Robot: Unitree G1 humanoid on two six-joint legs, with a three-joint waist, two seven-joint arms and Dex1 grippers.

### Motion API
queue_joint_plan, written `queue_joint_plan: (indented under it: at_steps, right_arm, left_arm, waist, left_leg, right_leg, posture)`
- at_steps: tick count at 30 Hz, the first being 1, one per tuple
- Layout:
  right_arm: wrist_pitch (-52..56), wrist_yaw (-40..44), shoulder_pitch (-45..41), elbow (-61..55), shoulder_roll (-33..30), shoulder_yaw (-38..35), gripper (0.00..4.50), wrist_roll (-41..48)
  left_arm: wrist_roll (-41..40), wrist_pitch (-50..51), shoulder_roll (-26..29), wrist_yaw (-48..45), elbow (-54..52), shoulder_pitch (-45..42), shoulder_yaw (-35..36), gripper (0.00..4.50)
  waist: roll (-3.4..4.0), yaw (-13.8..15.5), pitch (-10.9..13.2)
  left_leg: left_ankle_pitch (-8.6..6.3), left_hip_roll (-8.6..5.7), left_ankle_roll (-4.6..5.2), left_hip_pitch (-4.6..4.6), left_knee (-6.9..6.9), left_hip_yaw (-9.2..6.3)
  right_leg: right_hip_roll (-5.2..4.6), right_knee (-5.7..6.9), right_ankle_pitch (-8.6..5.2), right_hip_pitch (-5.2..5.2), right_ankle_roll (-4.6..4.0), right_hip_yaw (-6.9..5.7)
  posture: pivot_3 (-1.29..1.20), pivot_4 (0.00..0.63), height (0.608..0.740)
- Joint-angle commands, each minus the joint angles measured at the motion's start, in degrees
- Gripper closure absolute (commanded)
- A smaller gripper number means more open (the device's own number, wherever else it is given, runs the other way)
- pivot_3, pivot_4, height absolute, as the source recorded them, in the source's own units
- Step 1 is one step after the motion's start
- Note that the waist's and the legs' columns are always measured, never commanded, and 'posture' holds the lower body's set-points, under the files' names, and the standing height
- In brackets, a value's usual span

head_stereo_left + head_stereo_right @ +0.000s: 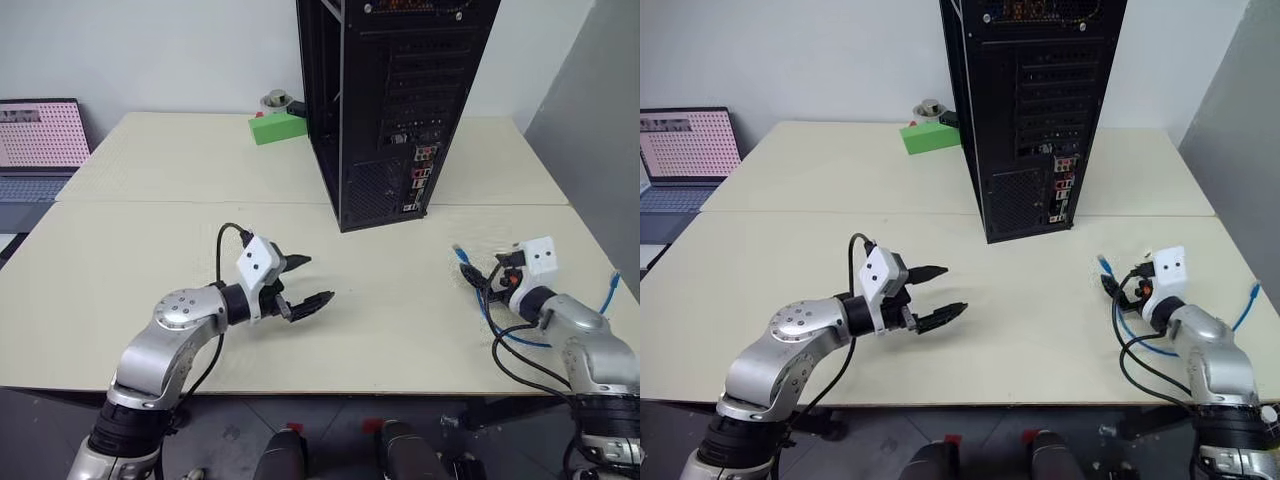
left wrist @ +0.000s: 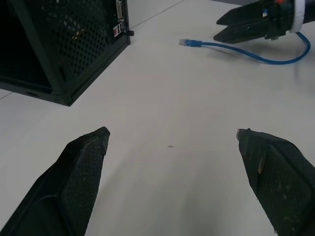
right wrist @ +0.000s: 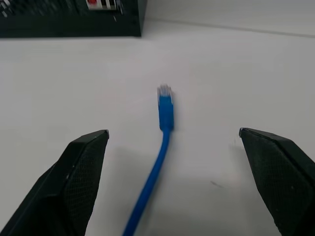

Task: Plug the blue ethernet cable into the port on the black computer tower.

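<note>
A pale cream table (image 1: 150, 300) fills the scene. The black computer tower (image 1: 385, 100) stands upright at the far middle of it, its perforated rear panel with slot covers and small coloured connectors facing the near right. The port sits somewhere in that connector cluster low on the rear panel, but it is too small to pick out.

The blue ethernet cable (image 1: 500, 325) lies loose on the table at the near right, well apart from the tower. One clear-tipped plug (image 3: 164, 93) points toward the tower, and the cord curls back under the right arm. Its other end (image 1: 612, 285) lies near the right edge of the table.

The right gripper (image 3: 172, 137) hovers low over the table with its two black fingers spread wide apart. In the right wrist view the cable's plug end lies between the fingers, touched by neither. Nothing is held.

The left gripper (image 1: 308, 282) is at the near left centre of the table, pointing toward the right. Its black fingers (image 2: 81, 172) also stand wide apart, with bare table between them.

At the far side, just left of the tower, sits a small green block (image 1: 277, 127) with a grey round object (image 1: 276, 100) behind it. An open laptop (image 1: 35, 150) with a pinkish screen rests at the far left, beside the table.
</note>
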Motion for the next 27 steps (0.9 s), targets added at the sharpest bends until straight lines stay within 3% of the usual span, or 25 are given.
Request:
queue_joint_plan:
  at_steps: [1,2,3,4,13,21,27]
  right_arm:
    - [-4.96,1.37,-2.34,3.52,0.67,1.28,0.00,-2.34]
    - [-6.26,1.20,-3.07,5.14,0.99,1.68,0.00,-3.10]
    - [-7.61,0.92,-3.80,6.70,1.32,2.04,0.36,-3.91]
    - [-8.46,0.86,-4.45,7.93,1.71,2.29,0.41,-4.40]
    - [-11.45,0.82,-6.79,13.43,2.44,2.24,2.59,-6.45]
    - [-12.39,5.80,-5.47,9.33,0.61,3.17,4.38,-5.56]
    - [-11.53,15.48,-2.13,-4.91,-2.68,8.90,4.43,-4.70]
  left_arm:
    - [-0.01,-0.77,0.23,-0.26,-1.87,-0.81,-0.52,0.07]
    - [0.35,-1.02,0.28,-0.20,-1.84,-0.79,-0.82,0.07]
    - [0.64,-1.21,0.30,-0.17,-1.83,-0.76,-1.09,0.00]
    - [0.82,-1.37,0.27,-0.14,-1.88,-0.75,-1.31,0.00]
    - [-2.20,0.05,-0.63,-0.08,-2.85,-1.03,-0.27,0.00]
    - [0.05,-1.88,-0.22,-0.65,-0.45,-2.36,-1.82,0.00]
    - [2.74,-4.87,0.34,-4.33,3.43,-5.13,-5.57,0.00]
  waist:
    - [0.00,-0.06,0.00]
    - [0.00,-0.11,0.00]
    - [0.00,-0.18,0.00]
    - [0.00,-0.19,0.00]
    - [0.00,-0.16,0.00]
    - [0.00,-0.12,0.00]
    - [0.01,-0.09,0.01]
  left_leg:
    - [0.00,0.00,0.00,0.00,0.00,0.00]
    - [0.00,0.00,0.00,0.01,0.00,0.00]
    - [0.00,0.00,0.00,0.01,0.00,0.00]
    - [0.00,0.00,0.00,0.02,0.01,0.01]
    - [0.00,0.00,0.00,0.01,0.02,0.00]
    - [0.00,-0.01,0.00,0.02,0.02,-0.01]
    - [0.00,-0.01,0.00,0.02,0.01,-0.02]
  right_leg:
    - [0.00,0.00,0.00,0.00,0.00,0.00]
    - [0.00,0.00,0.00,0.00,0.00,0.00]
    - [0.00,0.00,0.00,0.00,0.00,0.01]
    - [0.01,0.00,0.01,0.01,0.00,0.01]
    - [0.01,0.01,0.03,0.02,0.05,0.01]
    - [0.01,0.02,0.04,0.04,0.07,0.01]
    - [0.01,0.03,0.05,0.02,0.08,0.00]
  posture:
    - [0.00,0.150,0.740]
    - [0.00,0.150,0.740]
    - [0.00,0.150,0.740]
    - [0.00,0.150,0.740]
    - [0.00,0.150,0.740]
    - [0.00,0.150,0.740]
    - [0.00,0.150,0.740]
